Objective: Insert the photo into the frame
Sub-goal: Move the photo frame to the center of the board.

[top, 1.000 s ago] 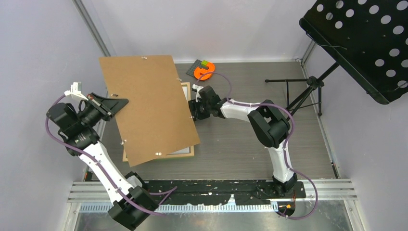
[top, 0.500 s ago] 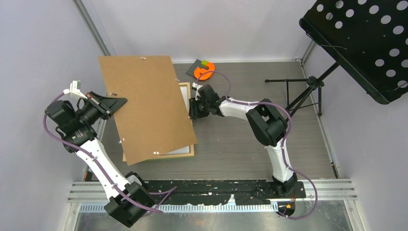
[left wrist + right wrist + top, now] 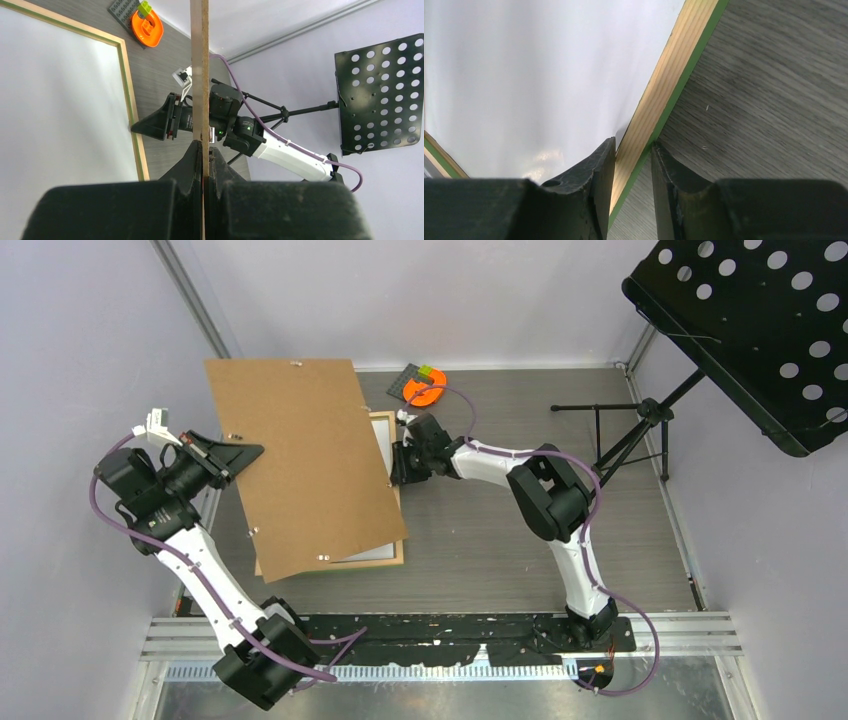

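Overhead, a grey wood-grain tabletop sits between pale lilac walls. One black perforated music stand on a tripod stands far beyond the right gripper. There are two arms, a left arm and a right arm. One brown board hangs tilted from the left gripper, which clamps the edge nearest it. Under the board lie one frame and one photo, white back up, within the rails. One orange piece on a grey plate rests just past the right gripper.

From the left wrist, the fingers are pressed together on the board's thin edge, which runs straight ahead of them. To their left lie the photo and a pale, green-edged rail.

From the right wrist, the two fingers straddle one rail and are closing on it. The photo lies to their left and bare tabletop to their right.
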Tool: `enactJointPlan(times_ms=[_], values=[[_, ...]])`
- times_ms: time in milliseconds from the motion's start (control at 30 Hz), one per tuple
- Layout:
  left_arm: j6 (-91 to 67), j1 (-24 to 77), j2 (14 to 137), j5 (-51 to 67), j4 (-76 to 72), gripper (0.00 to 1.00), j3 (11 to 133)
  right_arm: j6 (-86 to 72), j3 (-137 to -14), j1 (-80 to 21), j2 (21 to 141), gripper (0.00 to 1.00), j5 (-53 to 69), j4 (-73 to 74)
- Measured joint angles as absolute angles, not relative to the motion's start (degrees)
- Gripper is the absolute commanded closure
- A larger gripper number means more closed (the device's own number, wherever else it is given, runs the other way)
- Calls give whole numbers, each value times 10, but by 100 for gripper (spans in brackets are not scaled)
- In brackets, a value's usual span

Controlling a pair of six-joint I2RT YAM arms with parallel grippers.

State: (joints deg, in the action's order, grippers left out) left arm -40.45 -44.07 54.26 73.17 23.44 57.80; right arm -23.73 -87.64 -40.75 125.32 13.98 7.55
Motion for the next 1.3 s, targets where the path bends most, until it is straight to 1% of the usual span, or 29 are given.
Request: enactJointPlan(times_ms=[233,300,433,533,1000,1167,1300], values=[[-393,-441,548,731,244,100,578,-249,-877,-406,1254,77,135,80],[-386,-441,551,731,246,100,578,-254,-874,-402,1253,81,134,76],[-375,-442,559,730,249,100,578,-266,-836,-396,1235,90,128,46],[-362,-442,564,727,256,100,578,-274,-792,-385,1205,94,117,31],[-309,-442,586,712,286,100,575,-265,-629,-270,1085,94,89,9],[-317,-430,583,699,259,100,539,-254,-579,-224,1044,94,86,5],[-356,-386,582,673,202,100,494,-241,-552,-192,1020,94,86,10]])
